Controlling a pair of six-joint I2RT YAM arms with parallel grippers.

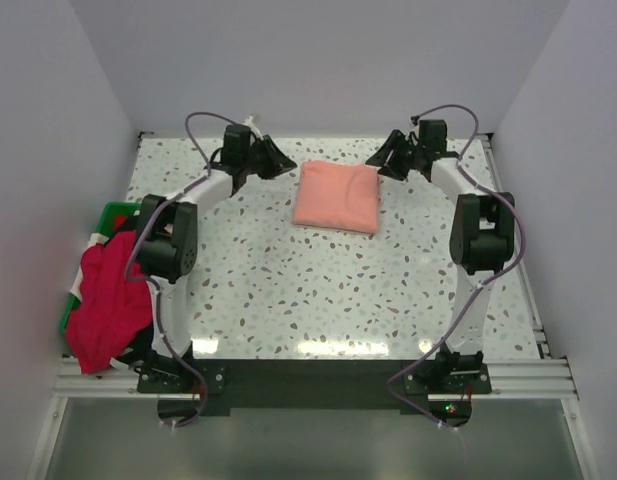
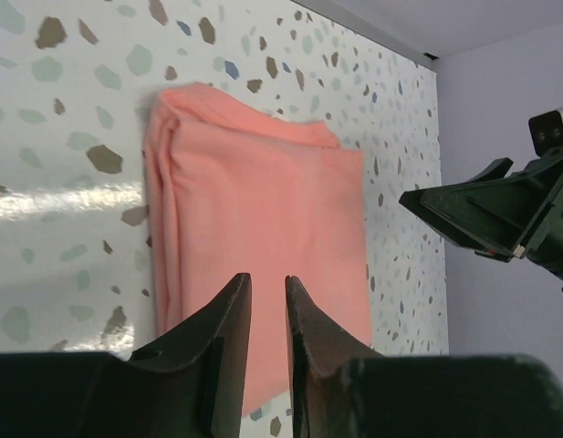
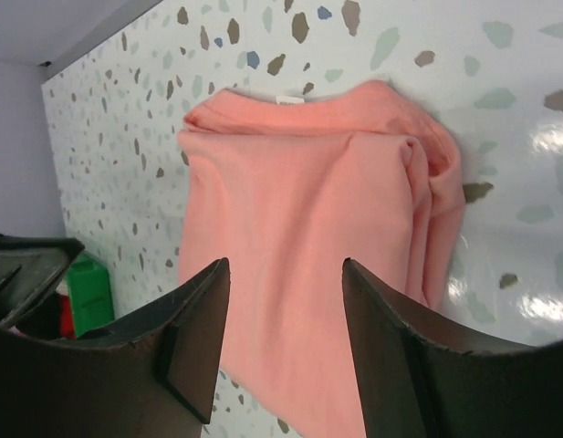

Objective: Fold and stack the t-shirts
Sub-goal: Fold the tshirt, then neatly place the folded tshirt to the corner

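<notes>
**Pink shirt folded between two empty hands; red one waits at the bin**

The salmon-pink t-shirt [image 1: 336, 196] lies flat on the counter [image 1: 288, 290] as a folded packet, directly between the two hands. It is just ahead of and below each set of fingertips.

The left hand [image 2: 267, 285] is released. Its fingers stand a narrow gap apart with nothing between them, and they look clear of the cloth. The right hand [image 3: 286, 269] is spread wide and also empty.

The crimson red t-shirt [image 1: 108, 300] hangs in a loose heap over the green bin [image 1: 113, 212], well behind the left hand and beside that arm's elbow.

**Handling.** Both shirts look like light, limp cloth with no stiffness. A pinch at one point would probably let the rest sag and the folds slide open. On the pink packet, the layers bunch thickest along two opposite edges, to the left of the left hand's fingers and to the right of the right hand's. Either rolled edge, or two corners taken together, seems the safest hold. The red shirt would likely need both hands at the shoulders to spread it.

**Orientation.** From above the pink packet is close to square and slightly skewed to the counter's edges, so I cannot settle a long axis. A small white fleck, perhaps the neck label, shows at the edge farthest ahead of the right hand. That suggests the collar end lies there.
</notes>
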